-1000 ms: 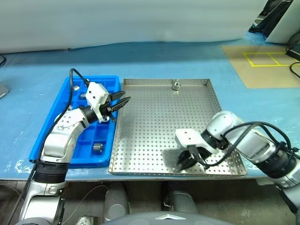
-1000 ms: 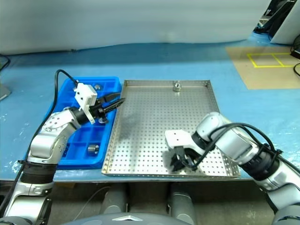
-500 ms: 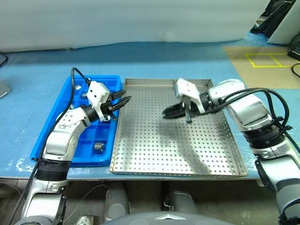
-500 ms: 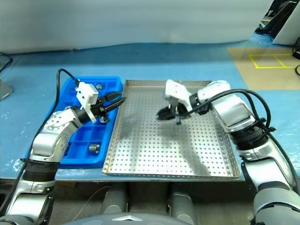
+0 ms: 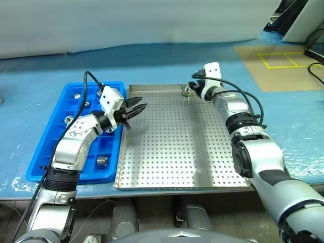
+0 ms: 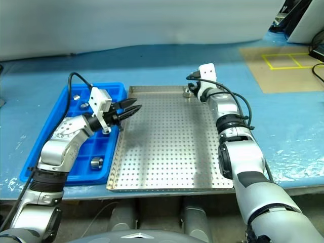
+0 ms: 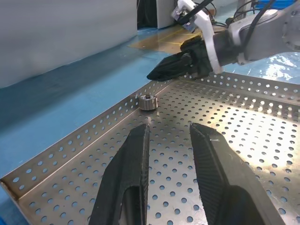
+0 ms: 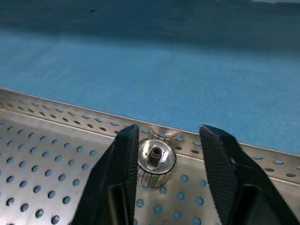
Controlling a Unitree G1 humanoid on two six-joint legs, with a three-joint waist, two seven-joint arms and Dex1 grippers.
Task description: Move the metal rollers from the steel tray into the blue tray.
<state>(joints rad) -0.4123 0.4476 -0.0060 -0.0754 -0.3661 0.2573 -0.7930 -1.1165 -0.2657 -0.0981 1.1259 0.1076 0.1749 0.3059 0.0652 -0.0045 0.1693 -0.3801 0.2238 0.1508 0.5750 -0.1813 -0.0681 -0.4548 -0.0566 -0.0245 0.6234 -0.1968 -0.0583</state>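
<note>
Metal roller (image 8: pixel 154 161), small, silver and ribbed, sits hole-up against the perforated steel tray's (image 5: pixel 172 152) far rim, just ahead of and below the right gripper's (image 8: pixel 171 154) spread black fingers, while the left gripper (image 5: pixel 135 110), empty with fingers narrowly parted, hovers well apart beside the compartmented blue plastic tray (image 5: pixel 50 152).

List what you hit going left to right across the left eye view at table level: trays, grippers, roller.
blue tray → left gripper → steel tray → metal roller by the far rim → right gripper, just right of the roller.
</note>
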